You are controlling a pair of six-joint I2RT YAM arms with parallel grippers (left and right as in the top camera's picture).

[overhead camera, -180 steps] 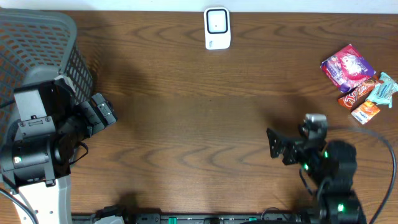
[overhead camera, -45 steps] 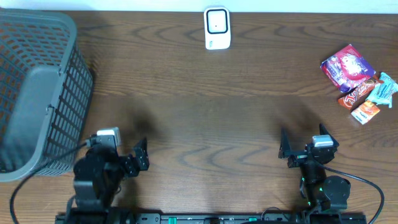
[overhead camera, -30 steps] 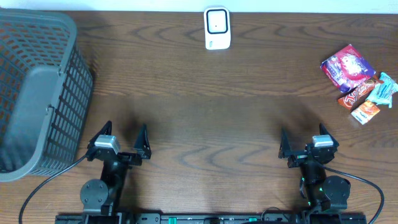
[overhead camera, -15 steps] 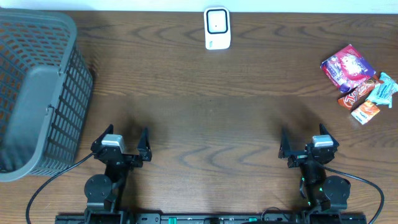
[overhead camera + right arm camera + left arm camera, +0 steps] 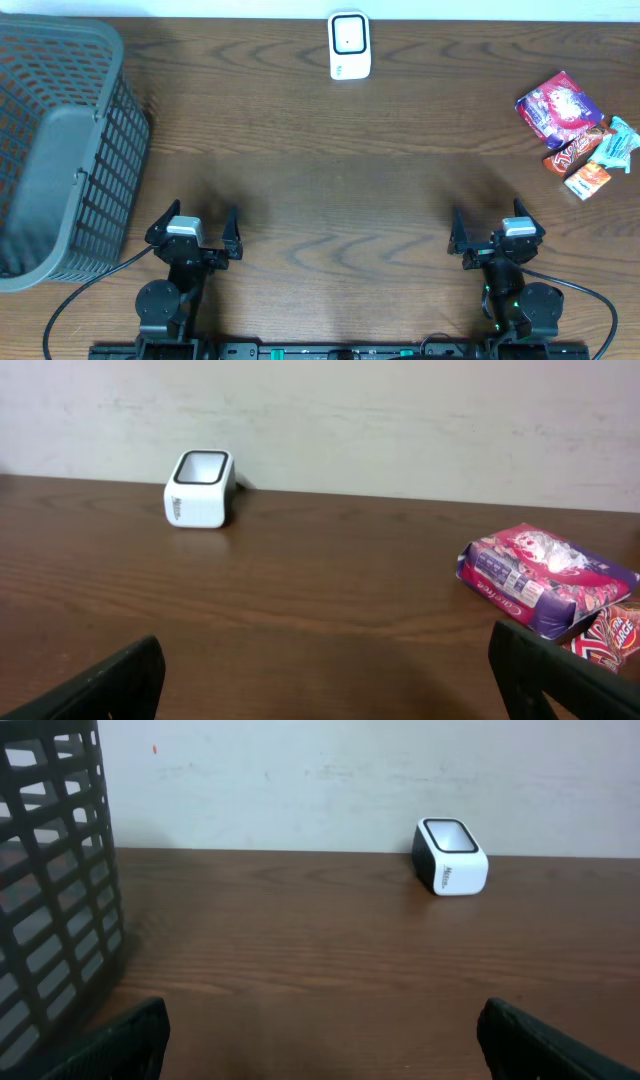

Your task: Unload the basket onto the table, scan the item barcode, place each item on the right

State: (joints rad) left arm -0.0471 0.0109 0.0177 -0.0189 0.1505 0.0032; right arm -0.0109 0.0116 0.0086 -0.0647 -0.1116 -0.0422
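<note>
The white barcode scanner point(image 5: 349, 45) stands upright at the table's far edge, also seen in the left wrist view point(image 5: 450, 856) and the right wrist view point(image 5: 199, 489). A purple and pink packet point(image 5: 558, 108) lies at the far right, label side visible in the right wrist view point(image 5: 545, 575), with small snack bars point(image 5: 590, 155) beside it. My left gripper point(image 5: 201, 210) rests open near the front edge at the left, nothing between its fingers point(image 5: 322, 1020). The right gripper point(image 5: 487, 211) is open and empty at the front right point(image 5: 325, 650), well short of the packet.
A grey mesh basket point(image 5: 60, 150) fills the left side, and its wall point(image 5: 50, 890) stands close to the left gripper. An orange snack bar point(image 5: 615, 630) shows at the right wrist view's edge. A pale wall rises behind the scanner.
The left arm has come back from the basket to the front edge and its gripper has squared up toward the far side. The right arm has stayed still over the last second.
</note>
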